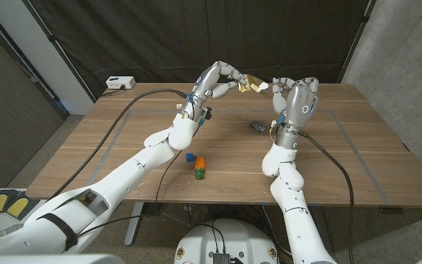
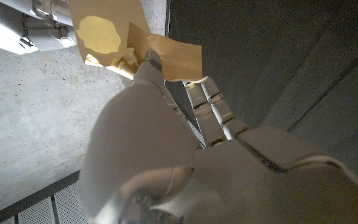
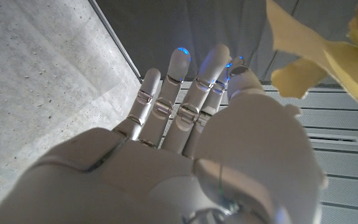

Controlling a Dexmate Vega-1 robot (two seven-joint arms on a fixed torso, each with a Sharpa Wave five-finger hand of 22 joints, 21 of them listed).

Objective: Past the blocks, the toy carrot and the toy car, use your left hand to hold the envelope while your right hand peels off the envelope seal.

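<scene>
The envelope (image 1: 251, 83) is up in the air over the far middle of the surface (image 1: 357, 154), crumpled, pale tan, pinched at the fingertips of my left robot hand (image 1: 218, 79). From my left wrist I see it (image 2: 135, 43) held against my fingers (image 2: 151, 62), with a round yellowish patch on its face. My right robot hand (image 1: 297, 99) stands just beside it, palm upright, thumb and a fingertip closed together and holding nothing; whether its fingertips touch the paper I cannot tell. From my right wrist the fingers (image 3: 179, 87) reach up, and the yellow paper (image 3: 316, 56) hangs just past them. Below, nearer me on the surface, the toy car (image 1: 258, 127) sits close to my right wrist, and the toy carrot (image 1: 201, 163) lies beside a small block (image 1: 190, 157) in the middle.
</scene>
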